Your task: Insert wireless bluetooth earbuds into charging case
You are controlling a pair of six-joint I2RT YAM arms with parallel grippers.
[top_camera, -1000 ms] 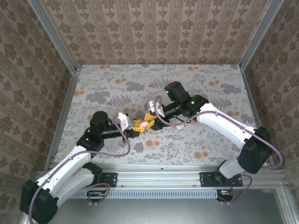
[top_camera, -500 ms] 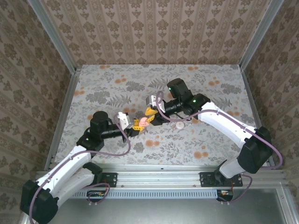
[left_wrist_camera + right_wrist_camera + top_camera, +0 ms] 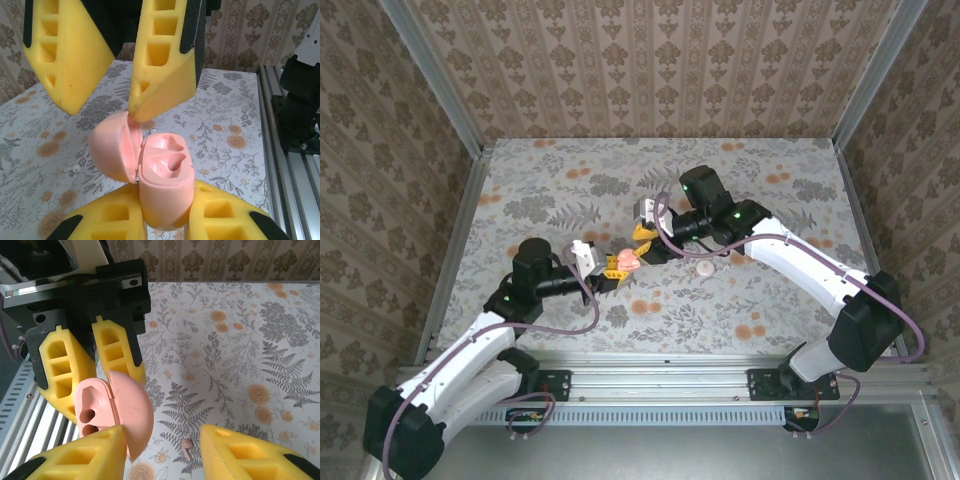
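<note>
Over floral desk [image 3: 40,130], left gripper [image 3: 165,215] is clamping charging case [image 3: 165,195]; open-jawed right gripper [image 3: 110,110] is touching lid [image 3: 112,147], best pushing gently.

Overhead; both wrists close on case [image 3: 165,197]

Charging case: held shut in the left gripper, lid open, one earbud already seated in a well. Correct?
Not quite. The charging case is clamped in the left gripper with its lid open, but both wells are empty, as the left wrist view shows. One earbud lies loose on the table.
</note>
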